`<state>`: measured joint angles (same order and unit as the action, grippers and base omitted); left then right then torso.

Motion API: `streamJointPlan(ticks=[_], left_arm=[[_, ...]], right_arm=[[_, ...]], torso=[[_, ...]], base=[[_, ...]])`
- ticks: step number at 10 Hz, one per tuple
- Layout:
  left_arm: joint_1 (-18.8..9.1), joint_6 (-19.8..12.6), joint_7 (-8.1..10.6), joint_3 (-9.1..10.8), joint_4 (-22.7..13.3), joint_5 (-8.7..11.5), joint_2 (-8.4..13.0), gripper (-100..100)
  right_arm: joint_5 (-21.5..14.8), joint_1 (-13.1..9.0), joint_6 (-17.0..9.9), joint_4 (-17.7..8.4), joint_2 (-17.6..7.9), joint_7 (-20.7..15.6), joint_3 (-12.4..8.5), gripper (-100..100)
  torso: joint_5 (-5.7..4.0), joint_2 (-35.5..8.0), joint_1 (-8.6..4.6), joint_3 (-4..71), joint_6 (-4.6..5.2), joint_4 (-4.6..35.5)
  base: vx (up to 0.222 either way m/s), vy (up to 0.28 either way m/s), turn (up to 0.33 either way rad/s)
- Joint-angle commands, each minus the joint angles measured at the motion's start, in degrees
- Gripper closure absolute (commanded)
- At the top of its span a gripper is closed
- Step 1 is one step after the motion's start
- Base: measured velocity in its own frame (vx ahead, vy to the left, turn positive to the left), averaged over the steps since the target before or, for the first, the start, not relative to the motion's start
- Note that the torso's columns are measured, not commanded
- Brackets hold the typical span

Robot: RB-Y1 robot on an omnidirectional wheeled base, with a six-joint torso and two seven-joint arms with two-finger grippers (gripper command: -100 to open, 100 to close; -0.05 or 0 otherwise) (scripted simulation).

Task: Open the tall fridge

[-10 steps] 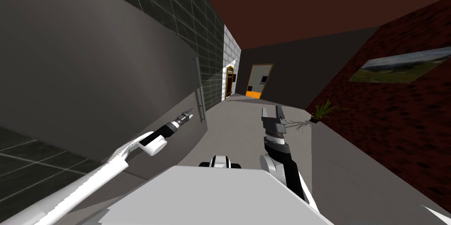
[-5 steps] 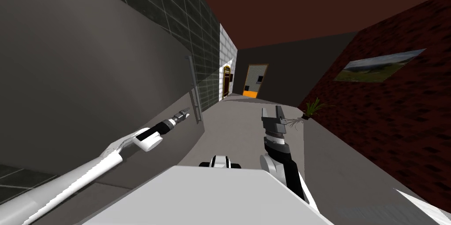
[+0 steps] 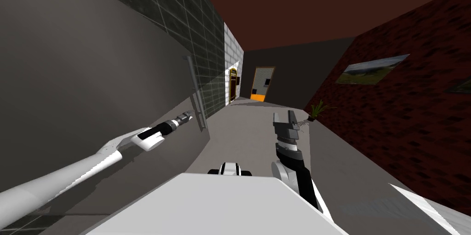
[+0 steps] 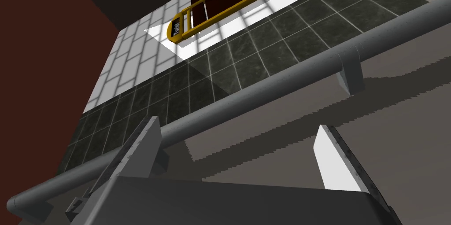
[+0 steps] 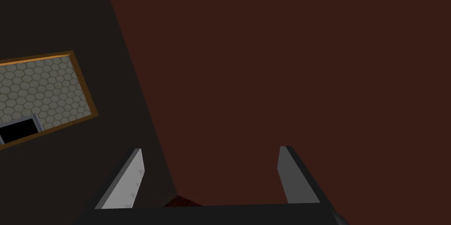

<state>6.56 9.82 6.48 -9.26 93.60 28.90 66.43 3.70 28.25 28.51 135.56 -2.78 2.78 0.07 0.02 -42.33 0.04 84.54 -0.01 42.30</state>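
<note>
Fridge handle [image 4: 264,86], by left tool [image 4: 238,123] (spread)

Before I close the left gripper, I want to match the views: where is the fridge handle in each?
Head view: handle, a long grey bar on the fridge, just beyond the left gripper.
Left wrist view: handle crosses slantwise just beyond the open fingers, behind one tip.
Right wrist view: right gripper, open, faces away from the fridge.
Shared landmark: dark tiled wall beside the handle.
</note>
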Motion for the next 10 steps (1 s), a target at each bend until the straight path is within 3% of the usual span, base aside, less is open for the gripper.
streamJointPlan(ticks=[1,3,4,5,6,7,8,10], left_arm=[[-0.64,-0.74,0.87,0.49,-1.87,0.83,3.23,-100],[-2.49,-1.94,2.00,0.84,-5.56,1.74,7.09,-100],[-2.49,-1.94,2.00,0.84,-5.56,1.74,7.59,-100],[-3.38,-2.51,2.55,1.03,-7.33,2.14,9.65,-100],[-3.38,-2.51,2.55,1.03,-7.33,2.14,9.65,-100],[-4.23,-3.05,3.08,1.23,-9.02,2.50,11.63,-100],[-4.23,-3.05,3.08,1.23,-9.02,2.50,11.63,-100],[-5.82,-4.05,4.08,1.62,-12.13,3.15,15.29,-100]], right_arm=[[0.00,0.00,0.00,0.00,0.00,0.00,0.00,0],[0.00,0.00,0.00,0.00,0.00,0.00,0.00,0],[0.00,0.00,0.00,0.00,0.00,0.00,0.00,0],[0.00,0.00,0.00,0.00,0.00,0.00,0.00,0],[0.00,0.00,0.00,0.00,0.00,0.00,0.00,0],[0.00,0.00,0.00,0.00,0.00,0.00,0.00,0],[0.00,0.00,0.00,0.00,0.00,0.00,0.00,0],[0.00,0.00,0.00,0.00,0.00,0.00,0.00,0]], torso=[[-0.02,0.02,-0.05,0.02,0.02,0.00],[-0.02,0.05,-0.04,0.04,0.03,-0.01],[-0.03,0.10,-0.10,0.07,0.03,-0.03],[-0.03,0.06,-0.07,0.04,-0.02,-0.01],[-0.01,0.02,-0.02,0.01,0.01,0.00],[0.01,0.01,0.01,0.00,0.00,0.00],[-0.01,0.05,-0.04,0.03,0.03,-0.01],[-0.02,0.04,-0.03,0.03,0.02,-0.01]], base=[[0.031,-0.024,-0.059],[0.040,-0.038,-0.137],[0.043,-0.037,-0.072],[0.038,-0.026,-0.097],[0.028,-0.021,-0.050],[0.038,-0.030,-0.090],[0.030,-0.023,-0.057],[0.041,-0.021,-0.119]])
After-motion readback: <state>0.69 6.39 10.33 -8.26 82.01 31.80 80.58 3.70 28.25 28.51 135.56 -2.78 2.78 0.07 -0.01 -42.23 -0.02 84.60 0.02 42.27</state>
